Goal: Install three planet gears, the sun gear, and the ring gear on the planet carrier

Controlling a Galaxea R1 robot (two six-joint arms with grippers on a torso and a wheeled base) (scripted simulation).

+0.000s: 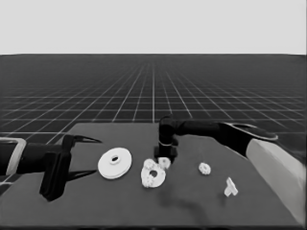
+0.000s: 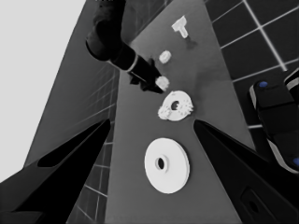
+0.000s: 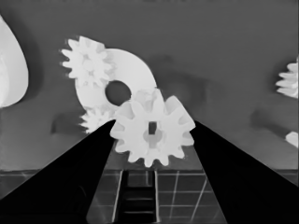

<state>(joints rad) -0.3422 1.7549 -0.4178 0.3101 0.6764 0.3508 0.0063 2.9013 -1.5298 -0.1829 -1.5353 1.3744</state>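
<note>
Over the smaller round part point(image 1: 153, 177) right now: right end effector point(image 1: 164, 160), down from the far side, clenched on a gear point(image 1: 164, 162) held just above that part's far edge. Only plain in the right wrist view — gear point(image 3: 152, 132) pinched between both black fingers point(image 3: 79, 172), teeth touching each wedge, smaller round part point(image 3: 126, 79) behind it with centre hole open. Two gears seated there already: one point(image 3: 86, 60) on the rim, another point(image 3: 96, 120) poking out at the edge (half hidden by the finger). From the head view, just a white lump on that part.

Larger round part point(image 1: 115, 163) lying flat beside the smaller one, toward the left arm, apart from it. Left wrist and head views both showing the gap between the two clearly, larger round part point(image 2: 167, 164) nearer the wedges.

Count of gears: four — two seated, one gripped, one loose point(image 1: 205, 168) on the worktop point(image 1: 192, 206) beyond the smaller round part, toward the right arm. One thin white piece point(image 1: 230, 187) farther out still.

Left end effector point(image 1: 88, 155) parked past the larger round part, spread wide, holding nothing.
</note>
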